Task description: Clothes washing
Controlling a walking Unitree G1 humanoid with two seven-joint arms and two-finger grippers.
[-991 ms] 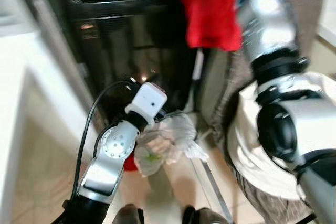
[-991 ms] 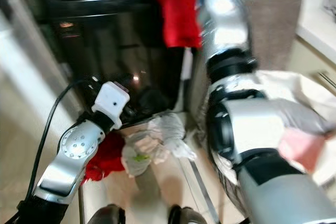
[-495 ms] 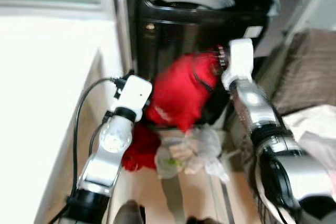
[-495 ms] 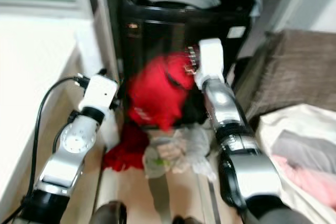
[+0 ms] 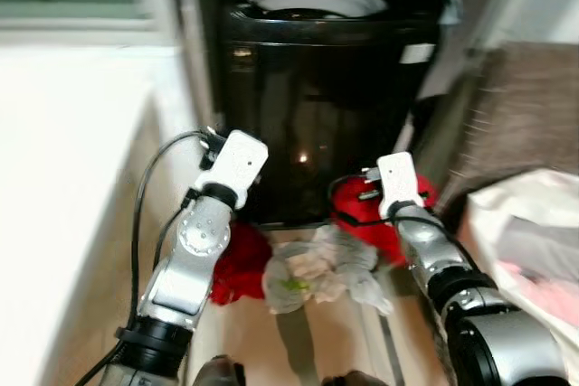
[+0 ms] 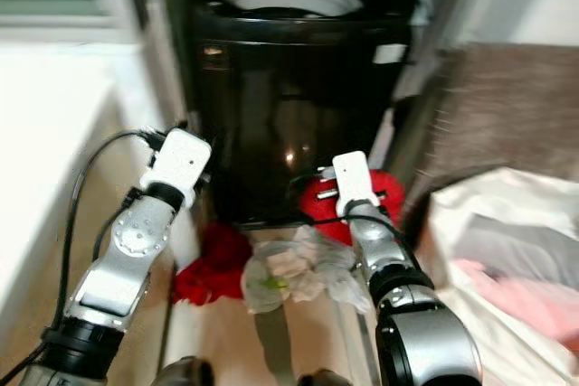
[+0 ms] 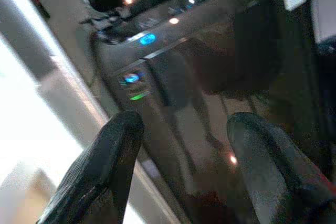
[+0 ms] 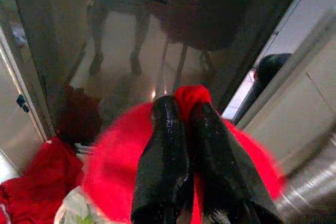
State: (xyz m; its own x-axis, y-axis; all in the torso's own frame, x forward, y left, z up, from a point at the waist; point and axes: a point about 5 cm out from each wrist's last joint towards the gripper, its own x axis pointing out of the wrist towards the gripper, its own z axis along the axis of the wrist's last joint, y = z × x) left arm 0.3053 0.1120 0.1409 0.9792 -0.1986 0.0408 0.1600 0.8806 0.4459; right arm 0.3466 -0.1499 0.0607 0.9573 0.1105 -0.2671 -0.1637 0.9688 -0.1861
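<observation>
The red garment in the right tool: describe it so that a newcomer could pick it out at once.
Start at the tall glossy black washing machine. Low against its front, on the robot's right, the right tool is shut on a bright red cloth garment. A second red cloth heap on the floor nearer the left arm is untouched by any tool.

Black top-loading washing machine (image 5: 317, 106), far centre, red garment (image 8: 184, 145) bunched low at its front right, second red heap (image 5: 237, 264) on floor near left
</observation>
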